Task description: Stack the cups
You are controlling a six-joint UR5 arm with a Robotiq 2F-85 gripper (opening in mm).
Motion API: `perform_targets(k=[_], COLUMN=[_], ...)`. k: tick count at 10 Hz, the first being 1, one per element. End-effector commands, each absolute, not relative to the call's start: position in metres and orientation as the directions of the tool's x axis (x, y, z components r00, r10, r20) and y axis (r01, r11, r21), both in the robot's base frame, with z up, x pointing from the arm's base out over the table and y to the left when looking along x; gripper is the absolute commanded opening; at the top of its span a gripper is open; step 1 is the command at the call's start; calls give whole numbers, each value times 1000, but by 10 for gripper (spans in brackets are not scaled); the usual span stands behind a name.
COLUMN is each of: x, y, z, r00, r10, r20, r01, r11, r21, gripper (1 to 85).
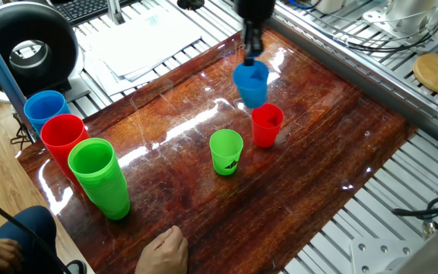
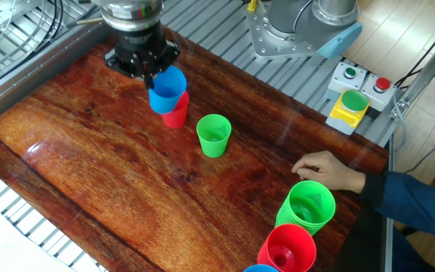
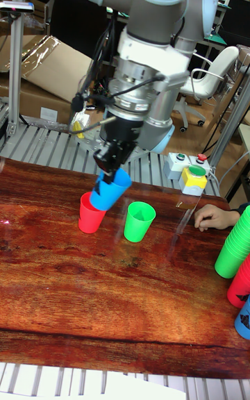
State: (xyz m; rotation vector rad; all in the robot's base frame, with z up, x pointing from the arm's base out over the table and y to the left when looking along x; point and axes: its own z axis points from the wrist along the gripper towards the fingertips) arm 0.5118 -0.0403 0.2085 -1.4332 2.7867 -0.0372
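My gripper [image 1: 252,61] [image 2: 148,75] [image 3: 109,173] is shut on the rim of the small blue cup [image 1: 251,84] [image 2: 166,88] [image 3: 110,192], which hangs tilted in the air. The red cup [image 1: 267,125] [image 2: 176,113] [image 3: 89,213] stands upright on the table just below and beside it; in the tall fixed view the blue cup overlaps its rim from the right. The light green cup [image 1: 226,151] [image 2: 214,135] [image 3: 139,221] with a dark mark stands apart, closer to the table's middle.
Tall stacks of blue [image 1: 46,110], red [image 1: 63,139] and green [image 1: 99,176] cups stand at one table corner. A person's hand [image 1: 163,251] [image 2: 325,169] rests at the table edge near them. A button box [image 2: 353,102] sits beyond the table.
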Motion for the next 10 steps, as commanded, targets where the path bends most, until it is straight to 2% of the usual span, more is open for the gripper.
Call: perform_targets(k=[1, 5, 10], x=[500, 487, 480], y=[-58, -47, -45], z=[198, 190, 181], r00=[-562, -584, -595], r10=[-827, -811, -802], r20=[-9, -37, -49], r01=[-826, -812, -804], r11=[562, 584, 595], r21=[-37, 9, 14], gripper=[13, 13, 13])
